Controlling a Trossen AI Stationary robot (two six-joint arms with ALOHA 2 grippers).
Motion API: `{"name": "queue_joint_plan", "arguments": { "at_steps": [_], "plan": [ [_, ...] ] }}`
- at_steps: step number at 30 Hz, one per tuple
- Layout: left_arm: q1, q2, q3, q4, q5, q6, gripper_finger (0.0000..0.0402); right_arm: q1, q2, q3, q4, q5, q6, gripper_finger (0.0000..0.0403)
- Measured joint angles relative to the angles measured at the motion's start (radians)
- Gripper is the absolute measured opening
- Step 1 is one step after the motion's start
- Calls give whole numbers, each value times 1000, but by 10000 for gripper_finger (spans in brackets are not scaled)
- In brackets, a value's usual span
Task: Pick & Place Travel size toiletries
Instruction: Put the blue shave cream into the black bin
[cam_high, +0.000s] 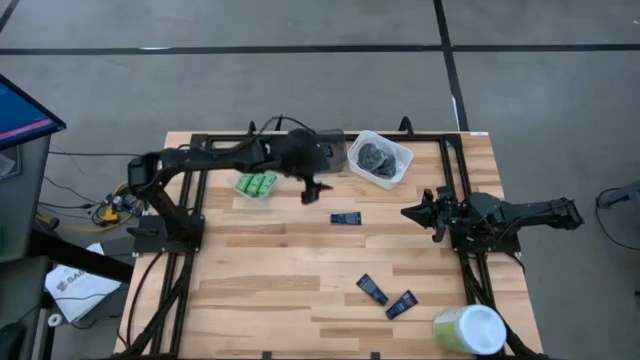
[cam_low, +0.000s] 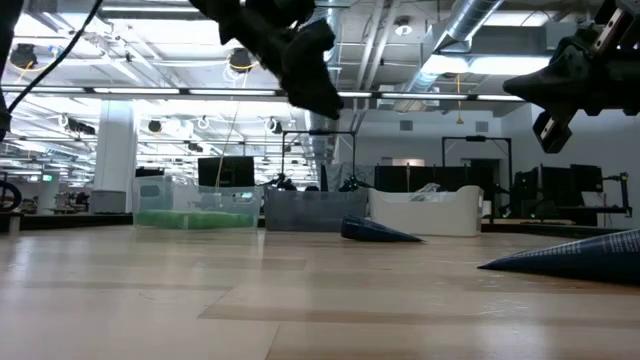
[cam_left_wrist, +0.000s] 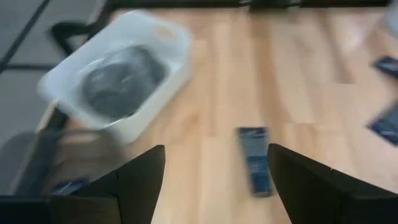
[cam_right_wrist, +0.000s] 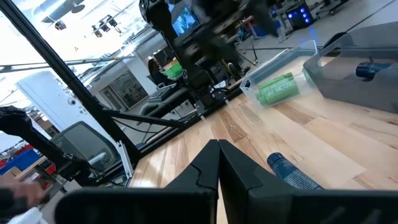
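A flat dark blue sachet (cam_high: 346, 218) lies on the wooden table near its middle; it also shows in the left wrist view (cam_left_wrist: 255, 160). My left gripper (cam_high: 315, 187) is open and empty. It hangs above the table just left of and beyond that sachet, high up in the low view (cam_low: 312, 75). Two more sachets (cam_high: 372, 289) (cam_high: 402, 304) lie toward the near right. Green bottles (cam_high: 255, 185) lie in a clear tub. Dark grey lumps (cam_high: 377, 155) lie in a white tub (cam_high: 400, 168). My right gripper (cam_high: 412, 212) is shut and empty, raised at the right (cam_right_wrist: 219, 149).
A dark tub (cam_high: 328, 150) stands between the clear and white tubs at the far edge and holds a blue item (cam_right_wrist: 373, 67). A big pale green-and-white cylinder (cam_high: 468, 330) lies at the near right corner. Black frame rails (cam_high: 190, 250) run along both sides.
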Motion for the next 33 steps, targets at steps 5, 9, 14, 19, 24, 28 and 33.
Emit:
{"name": "queue_joint_plan", "arguments": {
  "at_steps": [5, 9, 14, 19, 24, 28, 33],
  "plan": [
    [-89, 75, -1, 33, 9, 42, 287, 0, 0, 0, 0, 0, 0, 0],
    [-123, 151, -1, 64, 12, 44, 286, 0, 0, 0, 0, 0, 0, 0],
    [-150, 242, -1, 82, 15, 44, 285, 0, 0, 0, 0, 0, 0, 0],
    [-172, 316, -1, 90, 23, 44, 285, 0, 0, 0, 0, 0, 0, 0],
    [-181, 361, 0, 100, 19, 35, 285, 0, 0, 0, 0, 0, 0, 0],
    [-178, 369, 1, 101, -6, 21, 285, 0, 0, 0, 0, 0, 0, 0],
    [-176, 373, -2, 105, -39, -7, 285, 0, 0, 0, 0, 0, 0, 0]
  ]
}}
